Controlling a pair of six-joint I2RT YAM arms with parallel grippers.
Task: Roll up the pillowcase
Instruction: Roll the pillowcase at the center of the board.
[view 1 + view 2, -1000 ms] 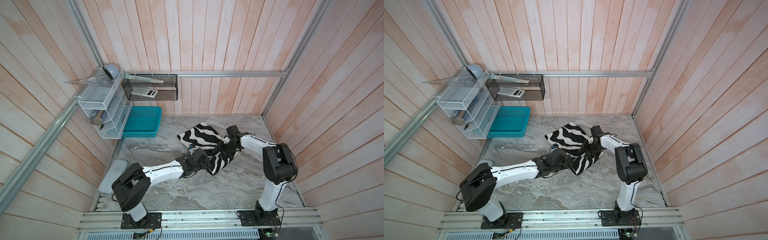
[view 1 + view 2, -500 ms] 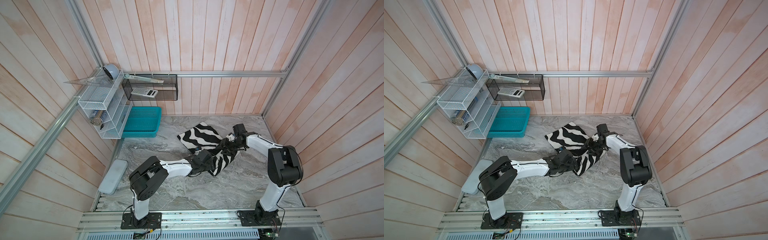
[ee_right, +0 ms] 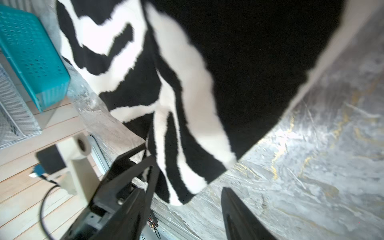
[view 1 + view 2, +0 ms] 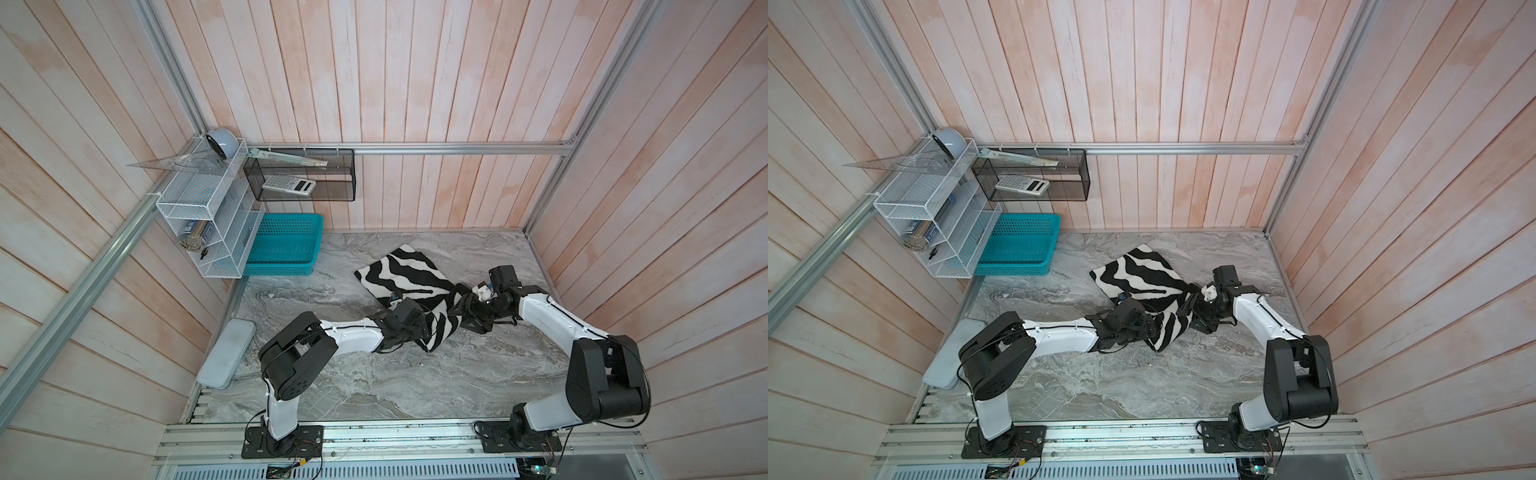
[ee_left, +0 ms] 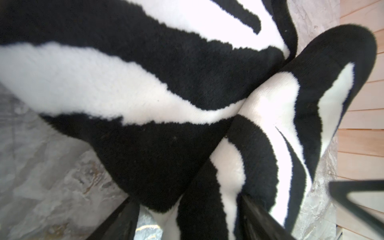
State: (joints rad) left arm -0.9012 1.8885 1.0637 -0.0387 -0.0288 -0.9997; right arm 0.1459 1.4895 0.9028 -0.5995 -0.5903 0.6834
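The zebra-striped pillowcase (image 4: pixel 399 270) (image 4: pixel 1133 274) lies on the marble table (image 4: pixel 374 386), flat at the far end and bunched into a thick fold at the near end. My left gripper (image 4: pixel 417 328) (image 4: pixel 1148 326) sits at that fold. In the left wrist view its jaws (image 5: pixel 189 218) stand wide with plush cloth (image 5: pixel 145 83) between them, and a strip of table shows beside one finger (image 5: pixel 124 218). My right gripper (image 4: pixel 467 313) (image 4: pixel 1192 311) is at the fold's right side. It is open (image 3: pixel 182 216), with the cloth's corner (image 3: pixel 187 187) reaching in between its fingers in the right wrist view.
A teal perforated basket (image 4: pixel 286 245) stands at the table's far left corner, under a white wire shelf (image 4: pixel 208 224) and a black mesh wall basket (image 4: pixel 299 178) holding a calculator. A flat grey case (image 4: pixel 226 353) lies along the left edge. Wooden walls close three sides.
My right gripper has opened, let the cloth go and drawn back a little to the right. My left arm has swung in closer, its gripper staying at the near fold.
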